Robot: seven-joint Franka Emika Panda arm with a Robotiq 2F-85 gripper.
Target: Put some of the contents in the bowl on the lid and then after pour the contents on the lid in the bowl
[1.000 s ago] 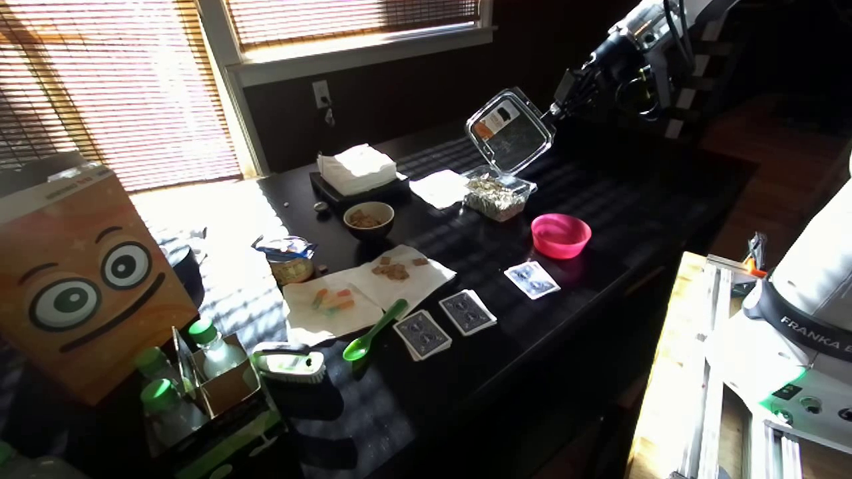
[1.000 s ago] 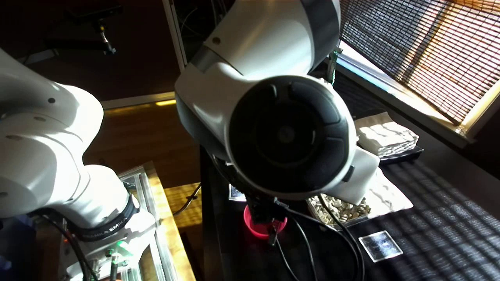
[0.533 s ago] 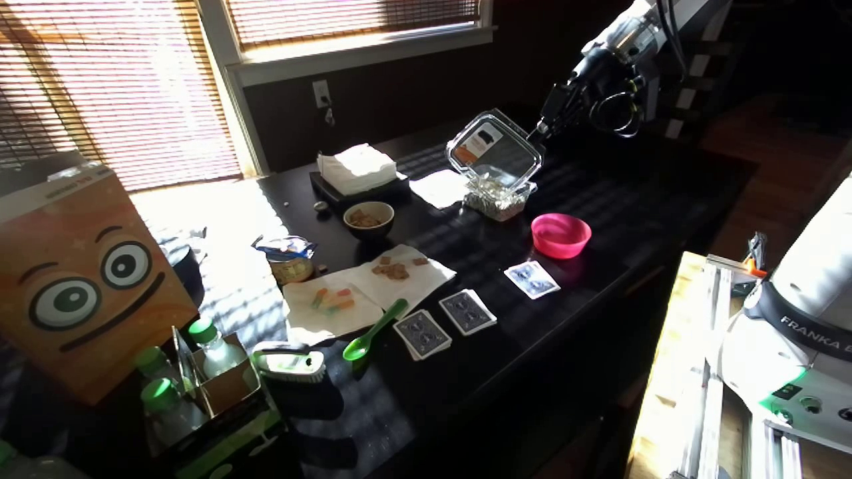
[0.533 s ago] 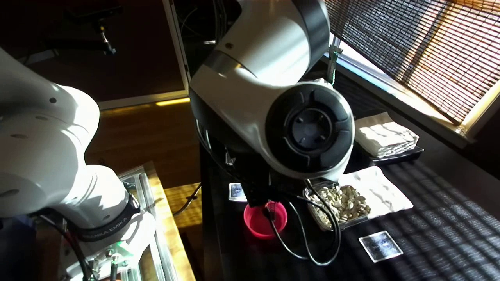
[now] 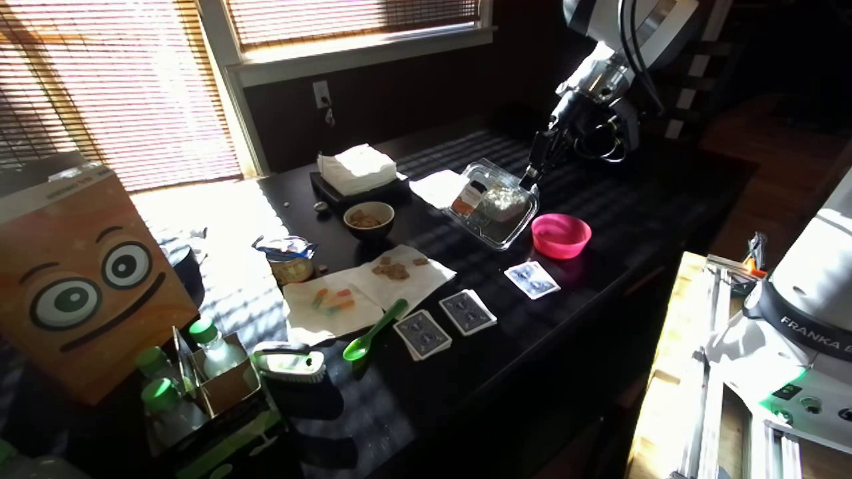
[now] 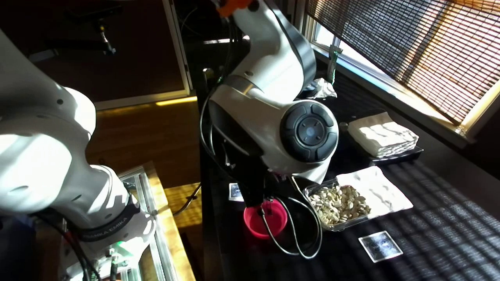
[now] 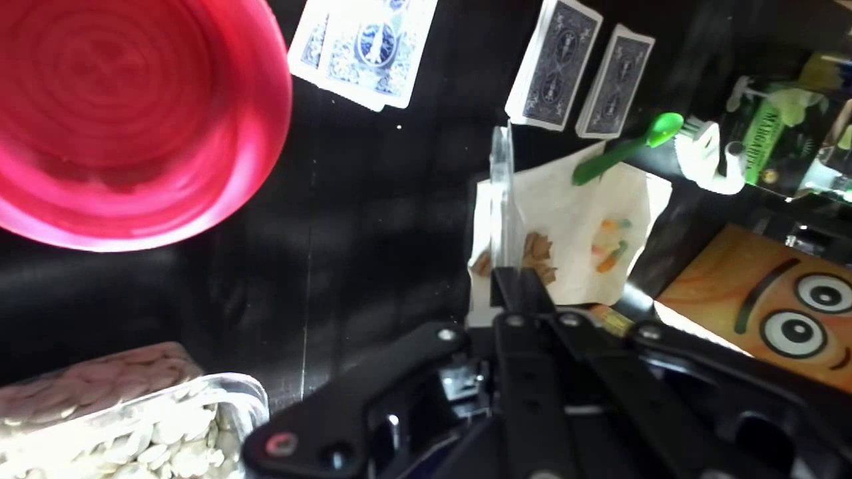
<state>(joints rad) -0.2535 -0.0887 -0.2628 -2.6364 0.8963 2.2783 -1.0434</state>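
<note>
Hand (image 5: 528, 179) pinches the rounded-square clear-plastic lid (image 5: 491, 209).

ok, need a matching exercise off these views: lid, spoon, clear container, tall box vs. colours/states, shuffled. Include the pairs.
Things:
1. lid
2. spoon
3. clear container
4. tall box

Colours/states:
A. mostly orange
B. holding pale seed-like bits
C. gripped by the hand
D. green

Pairs: 1-C, 2-D, 3-B, 4-A
</note>
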